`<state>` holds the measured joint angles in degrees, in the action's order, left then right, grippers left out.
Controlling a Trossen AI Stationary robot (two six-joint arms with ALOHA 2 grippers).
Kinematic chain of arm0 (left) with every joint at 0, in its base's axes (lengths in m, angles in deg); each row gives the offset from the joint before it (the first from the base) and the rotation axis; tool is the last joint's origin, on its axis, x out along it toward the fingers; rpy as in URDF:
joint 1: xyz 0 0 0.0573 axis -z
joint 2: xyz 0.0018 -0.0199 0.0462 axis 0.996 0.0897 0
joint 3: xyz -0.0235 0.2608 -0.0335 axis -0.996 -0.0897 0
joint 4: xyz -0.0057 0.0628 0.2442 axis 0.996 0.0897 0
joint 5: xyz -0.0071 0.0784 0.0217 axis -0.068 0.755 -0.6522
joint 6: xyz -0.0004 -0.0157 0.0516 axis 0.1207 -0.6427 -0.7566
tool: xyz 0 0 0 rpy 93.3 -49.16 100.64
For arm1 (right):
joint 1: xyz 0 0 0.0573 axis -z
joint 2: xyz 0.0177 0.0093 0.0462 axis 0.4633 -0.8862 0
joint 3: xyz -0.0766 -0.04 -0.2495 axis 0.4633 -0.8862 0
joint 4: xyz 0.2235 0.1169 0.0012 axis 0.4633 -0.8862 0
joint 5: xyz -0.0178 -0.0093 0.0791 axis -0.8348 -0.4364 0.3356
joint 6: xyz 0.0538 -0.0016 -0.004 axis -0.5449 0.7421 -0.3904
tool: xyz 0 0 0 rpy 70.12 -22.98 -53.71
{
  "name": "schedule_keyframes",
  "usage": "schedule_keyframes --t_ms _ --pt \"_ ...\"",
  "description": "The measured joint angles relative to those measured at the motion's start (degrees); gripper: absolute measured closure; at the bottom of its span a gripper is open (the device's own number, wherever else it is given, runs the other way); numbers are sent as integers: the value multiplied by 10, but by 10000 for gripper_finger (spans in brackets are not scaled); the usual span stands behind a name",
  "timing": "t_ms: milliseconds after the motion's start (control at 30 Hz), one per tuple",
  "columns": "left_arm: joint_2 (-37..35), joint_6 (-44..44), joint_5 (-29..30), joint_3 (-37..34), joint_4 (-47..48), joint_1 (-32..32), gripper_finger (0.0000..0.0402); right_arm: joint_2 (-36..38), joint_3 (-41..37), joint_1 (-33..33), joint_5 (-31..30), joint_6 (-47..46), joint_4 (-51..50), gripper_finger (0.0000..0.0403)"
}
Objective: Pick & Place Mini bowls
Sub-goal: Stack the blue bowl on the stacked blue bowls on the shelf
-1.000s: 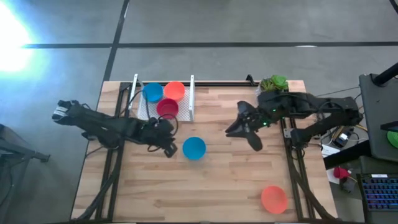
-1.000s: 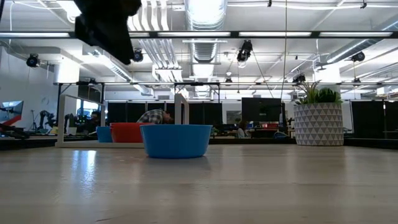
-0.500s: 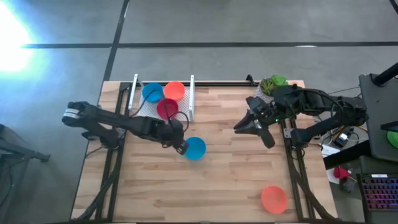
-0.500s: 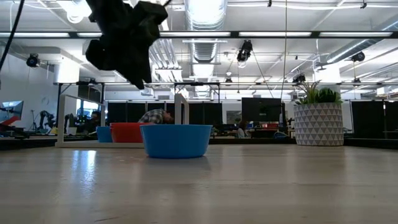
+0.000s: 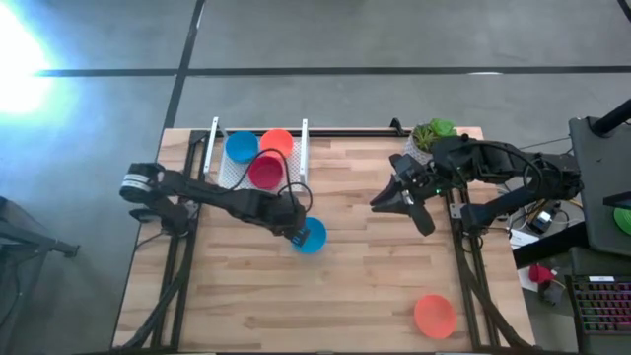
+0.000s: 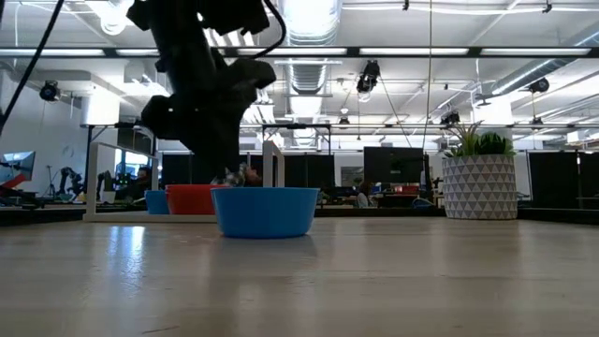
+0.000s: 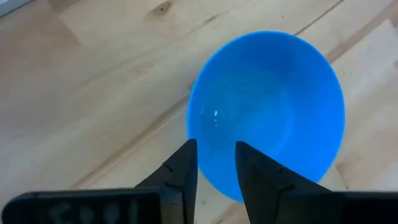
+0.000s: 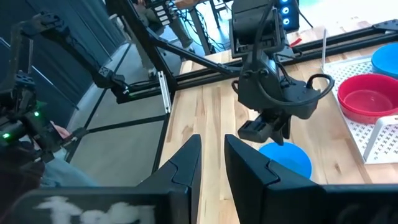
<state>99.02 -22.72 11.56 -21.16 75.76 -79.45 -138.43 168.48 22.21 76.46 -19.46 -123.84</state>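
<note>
**Left tool over blue bowl at mid-bench**

Blue bowl (image 5: 310,235) upright near the middle of the bench (image 5: 355,296), alone on bare wood, just outside the white rack (image 5: 229,173). Seen level from the low view as a blue bowl (image 6: 267,212) resting flat, rack and its contents behind it. Left tool (image 5: 296,231) right at the bowl's rim on the rack side, fingers (image 7: 181,180) parted a little and straddling the near edge in the left wrist view, one finger over the inside, the other outside; contact with the rim impossible to tell. Nothing gripped yet, tool released.

Inside the rack: another blue bowl (image 5: 242,148), an orange bowl (image 5: 277,144) and a red bowl (image 5: 265,172), close together, the red one nearest the bench's middle. Second orange bowl (image 5: 434,316) well apart, near the front right corner of the bench.

Right tool (image 5: 392,204) held above the bench's right half, well clear of every bowl, fingers (image 8: 184,167) standing with a narrow gap between them and nothing held. Right arm near the plant (image 5: 434,131) at the back right corner; plant in a white patterned pot (image 6: 479,187) in the low view.

Room with ceiling lights and desks beyond the bench.
</note>
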Motion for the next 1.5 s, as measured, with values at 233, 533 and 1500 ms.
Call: schedule_keyframes --t_ms 233,533,1500 --pt "25 -6 1 0 1 -11 301 0 0 0 0 0 -2 329" --pt "61 0 0 0 -17 -16 301 0 0 0 0 2 -2 334" --pt "-182 -73 -5 47 200 -128 401 0 0 0 0 50 -2 332"
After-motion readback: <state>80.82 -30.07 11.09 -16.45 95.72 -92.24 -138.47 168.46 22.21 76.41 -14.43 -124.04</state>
